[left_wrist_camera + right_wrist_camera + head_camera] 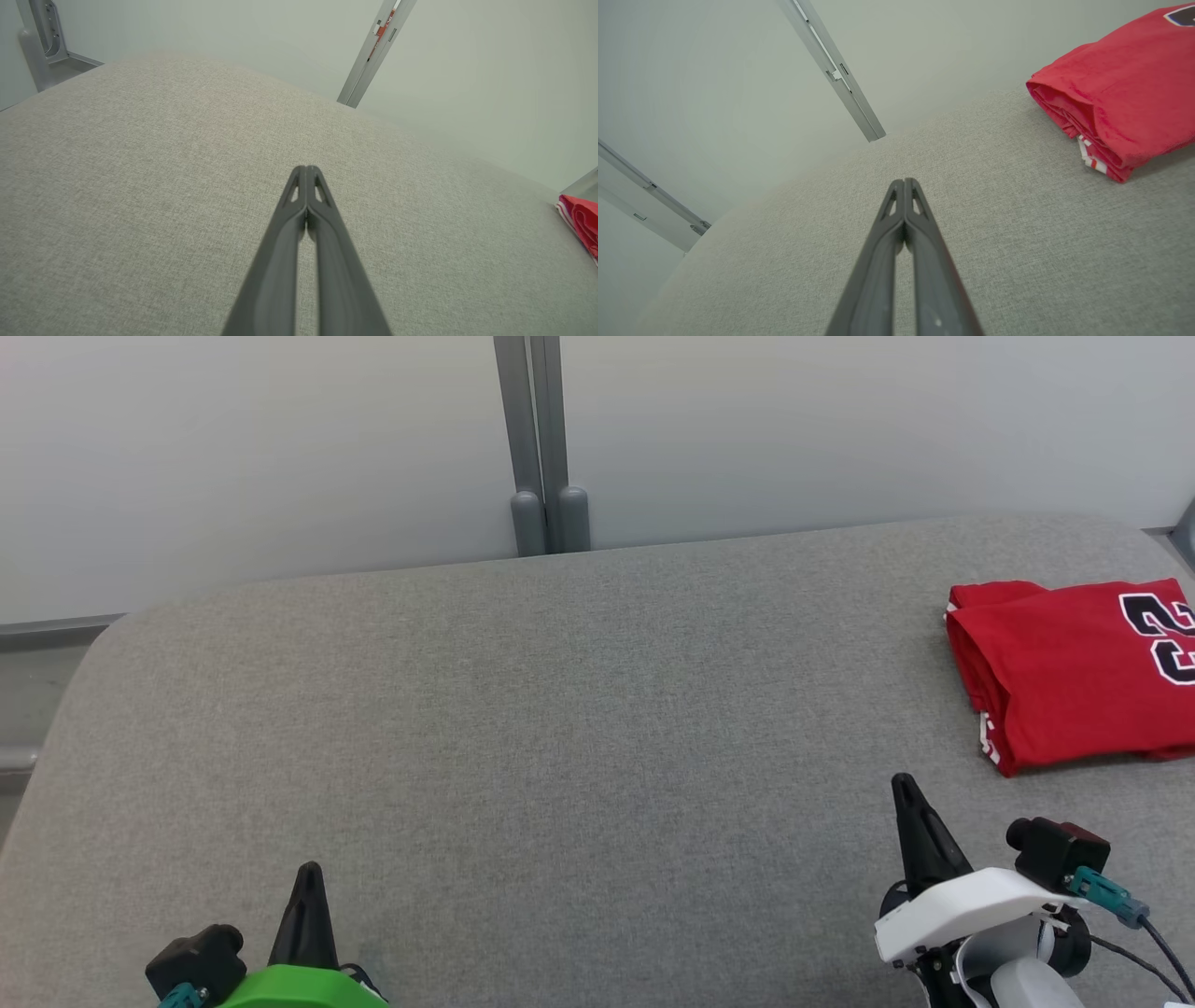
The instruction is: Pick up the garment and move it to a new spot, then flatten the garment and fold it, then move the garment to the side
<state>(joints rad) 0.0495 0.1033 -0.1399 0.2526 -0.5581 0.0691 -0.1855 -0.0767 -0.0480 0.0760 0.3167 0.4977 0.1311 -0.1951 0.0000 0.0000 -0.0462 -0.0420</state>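
The garment (1074, 677) is a red shirt with black and white numerals, folded into a neat stack at the far right of the grey padded table (523, 728). Its folded edge shows in the right wrist view (1120, 102), and a red corner peeks in at the right of the left wrist view (581, 224). My right gripper (904, 789) hovers a little in front and to the left of the garment, shut with nothing in it (904, 181). My left gripper (309, 870) sits near the table's front left, also shut and holding nothing (306, 168).
A pale wall runs behind the table, with a grey vertical post (541, 448) at its middle. The table's rounded left edge (65, 709) drops off toward a grey ledge. Bare grey fabric spreads between the two grippers.
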